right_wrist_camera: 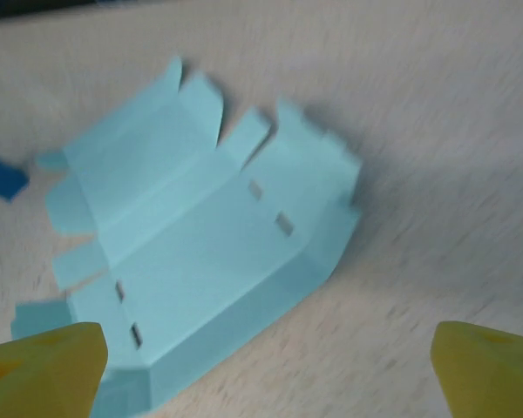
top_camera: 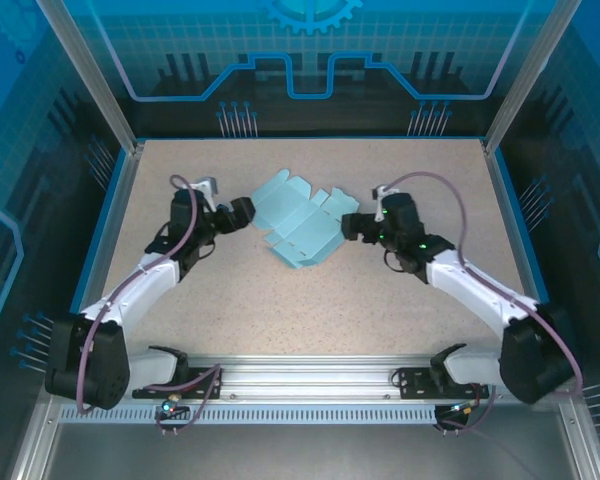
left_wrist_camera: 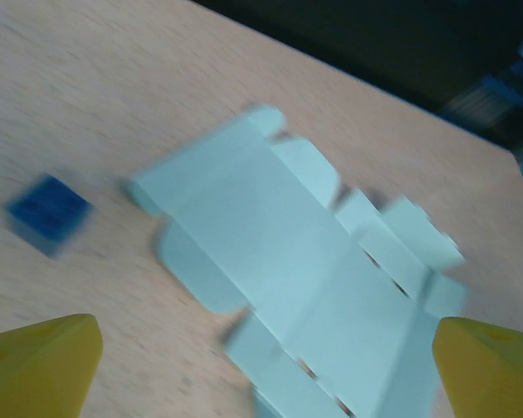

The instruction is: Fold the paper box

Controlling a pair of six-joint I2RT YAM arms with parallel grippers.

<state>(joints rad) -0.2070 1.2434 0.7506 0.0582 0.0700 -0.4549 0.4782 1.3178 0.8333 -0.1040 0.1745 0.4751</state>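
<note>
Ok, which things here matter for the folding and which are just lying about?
For the job: paper box, a creased sheet with flaps; left gripper and right gripper, both open, either side of it.
Lying about: small dark blue block, on the table apart from the sheet.

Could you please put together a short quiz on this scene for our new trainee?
1. True or false: the paper box is already folded into a closed box.
2. Choose one. The left gripper and the right gripper are: A) both open, one on each side of the paper box; B) both shut on a flap; C) one open and one shut.
3. In a few words: what else lies on the table, a little apart from the paper box?

Key
1. False: it lies as an unfolded sheet with its flaps spread out.
2. A
3. A small dark blue object.
</note>
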